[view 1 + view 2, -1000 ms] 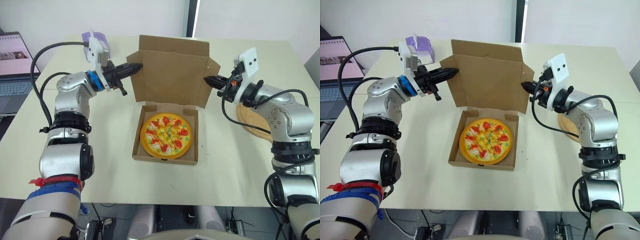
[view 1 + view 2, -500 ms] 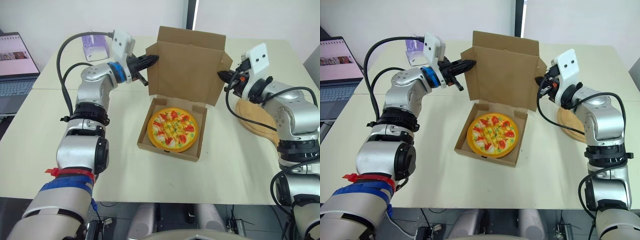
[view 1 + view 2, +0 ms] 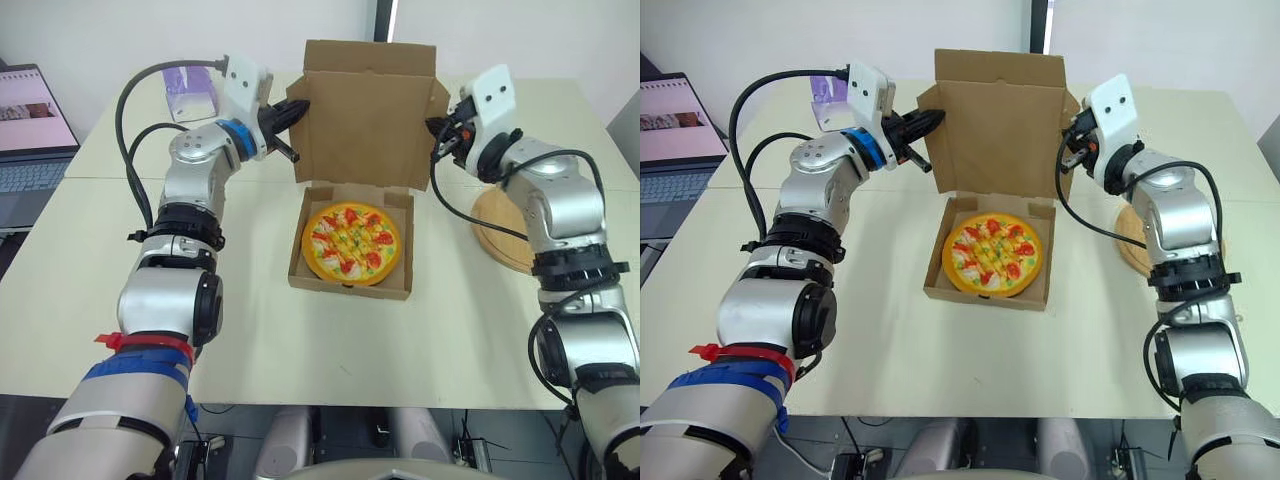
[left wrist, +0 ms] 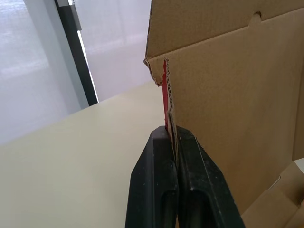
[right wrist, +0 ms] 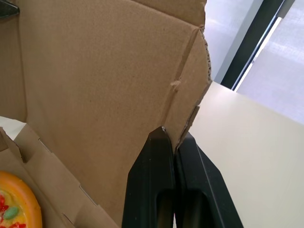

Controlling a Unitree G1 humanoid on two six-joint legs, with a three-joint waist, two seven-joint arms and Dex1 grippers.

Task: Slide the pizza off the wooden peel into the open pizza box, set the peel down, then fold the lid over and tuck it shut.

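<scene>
A colourful pizza (image 3: 351, 241) lies in the brown cardboard box (image 3: 350, 291) at the middle of the table. The box lid (image 3: 368, 110) stands upright behind it. My left gripper (image 3: 292, 111) is shut on the lid's left side flap (image 4: 166, 95), the flap's edge pinched between its fingers (image 4: 154, 190). My right gripper (image 3: 434, 128) is shut on the lid's right side flap (image 5: 194, 90). The round wooden peel (image 3: 503, 226) lies flat on the table to the right of the box, under my right arm.
An open laptop (image 3: 30, 130) sits at the table's far left. A purple and white tissue box (image 3: 192, 88) stands at the back left, behind my left arm. The table's front half is bare.
The box with the pizza has slid slightly right and squared up to me. Both grippers moved with the lid, which now stands more upright.
</scene>
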